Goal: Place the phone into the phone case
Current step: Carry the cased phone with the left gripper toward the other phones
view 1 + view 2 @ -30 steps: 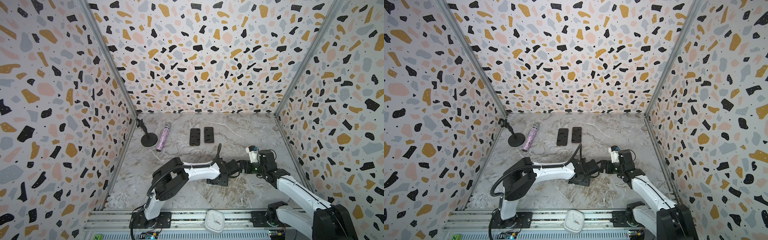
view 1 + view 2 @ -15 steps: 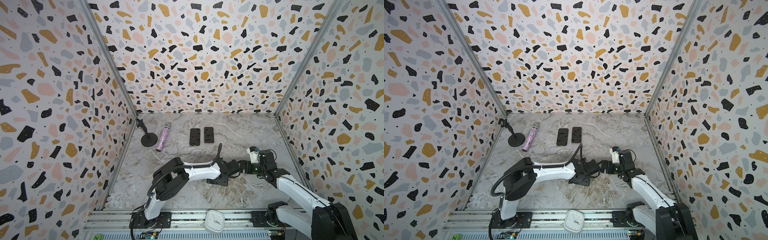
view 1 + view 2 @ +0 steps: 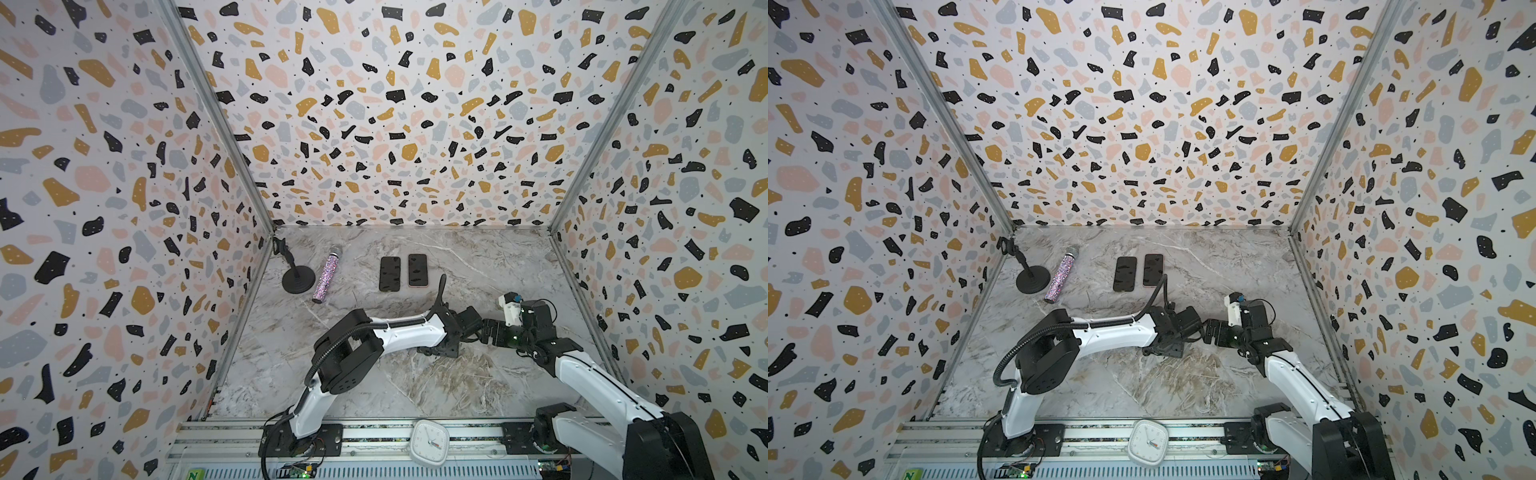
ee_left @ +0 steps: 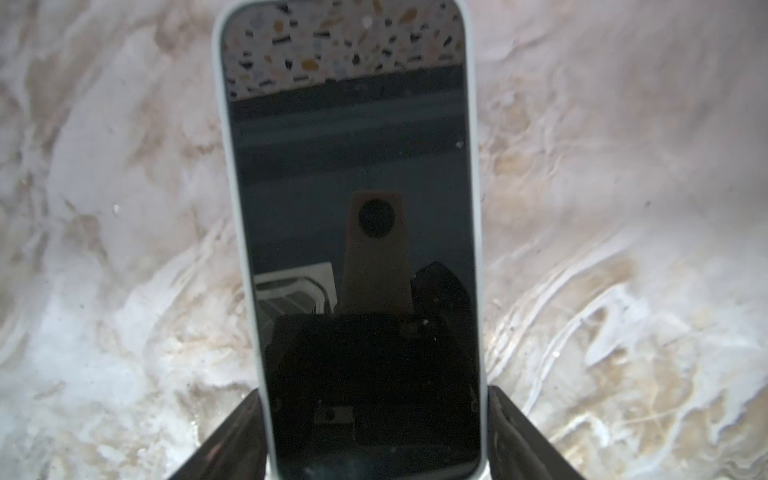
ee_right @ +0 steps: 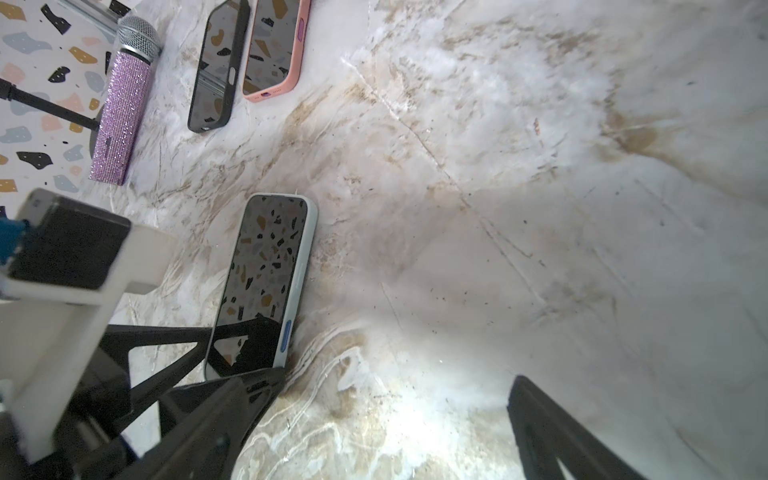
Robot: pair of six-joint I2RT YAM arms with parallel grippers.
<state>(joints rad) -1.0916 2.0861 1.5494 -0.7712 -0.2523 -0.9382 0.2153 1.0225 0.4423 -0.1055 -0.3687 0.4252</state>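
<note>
The phone (image 5: 266,274) lies face up on the table (image 5: 540,208) in front of the left arm. It looks already seated in the pale case (image 5: 304,257), whose rim runs round the screen wherever it shows. The left claw (image 4: 374,395) straddles the phone's near end with a finger against each long edge, closed on it across its width; I cannot tell whether it lifts it clear of the marble. The right claw (image 5: 397,378) stands wide open just beside it, holding nothing. Well behind lie a black phone (image 3: 390,273) and a pink phone (image 3: 417,270), side by side. The phone is likely a stiff, fairly weighty slab with a slick, breakable glass face, while the case rim should be softer and give better purchase. The long edges are therefore the place to hold it, nearer the middle than the end so it does not droop or twist, and any seating push belongs on the corners rather than the glass. Against the earlier frames the left arm has visibly moved: its claw sits a little further back and to the right, and the right arm has barely shifted.
</note>
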